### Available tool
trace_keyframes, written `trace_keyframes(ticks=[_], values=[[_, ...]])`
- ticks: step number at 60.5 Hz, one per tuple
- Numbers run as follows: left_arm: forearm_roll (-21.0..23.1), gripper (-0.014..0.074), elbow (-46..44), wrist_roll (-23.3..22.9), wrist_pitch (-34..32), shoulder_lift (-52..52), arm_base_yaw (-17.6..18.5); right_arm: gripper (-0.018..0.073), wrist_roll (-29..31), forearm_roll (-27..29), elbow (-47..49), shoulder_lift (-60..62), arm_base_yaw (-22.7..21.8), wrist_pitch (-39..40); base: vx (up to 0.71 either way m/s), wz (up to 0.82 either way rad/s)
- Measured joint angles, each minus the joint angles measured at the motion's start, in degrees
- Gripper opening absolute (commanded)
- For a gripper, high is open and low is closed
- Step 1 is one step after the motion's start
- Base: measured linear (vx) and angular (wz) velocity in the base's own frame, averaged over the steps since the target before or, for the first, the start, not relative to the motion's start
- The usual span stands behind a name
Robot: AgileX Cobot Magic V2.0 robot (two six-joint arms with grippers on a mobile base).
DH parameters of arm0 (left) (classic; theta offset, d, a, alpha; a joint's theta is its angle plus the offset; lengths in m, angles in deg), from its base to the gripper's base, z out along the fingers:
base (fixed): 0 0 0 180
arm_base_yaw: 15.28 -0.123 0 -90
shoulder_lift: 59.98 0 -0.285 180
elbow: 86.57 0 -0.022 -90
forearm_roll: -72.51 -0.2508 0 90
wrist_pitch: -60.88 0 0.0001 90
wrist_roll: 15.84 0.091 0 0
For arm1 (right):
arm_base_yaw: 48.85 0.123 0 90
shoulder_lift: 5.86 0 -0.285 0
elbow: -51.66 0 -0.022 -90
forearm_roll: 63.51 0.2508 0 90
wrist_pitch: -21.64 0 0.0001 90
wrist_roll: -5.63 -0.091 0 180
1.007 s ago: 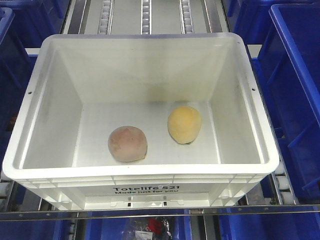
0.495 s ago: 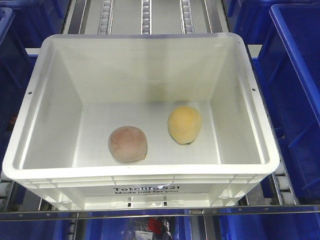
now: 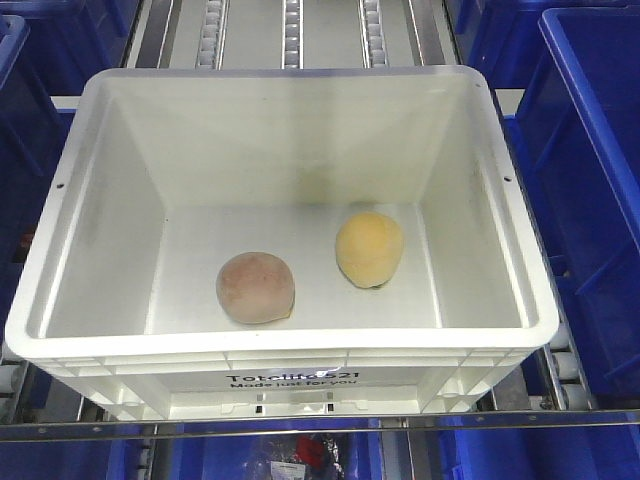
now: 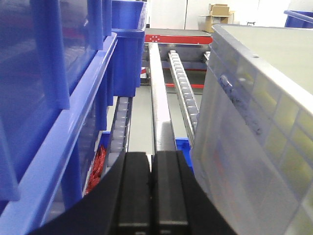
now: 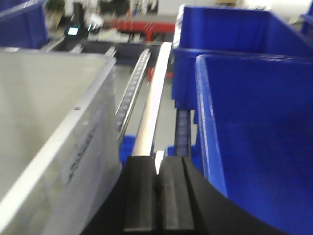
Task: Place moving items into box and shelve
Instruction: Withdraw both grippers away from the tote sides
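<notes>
Plush balls [image 3: 255, 287] — inside white tote [image 3: 520, 250].

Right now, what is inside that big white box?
Inside the white box lie two plush balls on its floor, apart from each other: a pink ball and a yellow-orange ball. The floor beneath each ball is covered, so it cannot be seen.

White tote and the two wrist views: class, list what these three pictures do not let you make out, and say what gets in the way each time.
- Front view: the white tote sits on rails that its own body hides.
- Front view: a red and black item below the tote is cut off by the bottom edge.
- Left wrist view: the tote's wall hides the pink ball and yellow ball.
- Right wrist view: blur makes the far bench clutter unreadable.
</notes>
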Motion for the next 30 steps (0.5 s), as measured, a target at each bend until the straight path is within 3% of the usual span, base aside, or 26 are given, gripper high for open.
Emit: trace_keyframes(ticks=[12, 30], values=[[0.00, -0.0013, 0.00, 0.00, 0.00, 0.00, 0.00, -0.0015, -0.42, 5.69, -11.84, 7.45, -6.55, 9.02, 0.00, 0.00], [0.00, -0.0013, 0.00, 0.00, -0.01, 0.00, 0.00, -0.0015, -0.12, 6.32, -17.29, 8.97, -7.28, 17.10, 0.00, 0.00]])
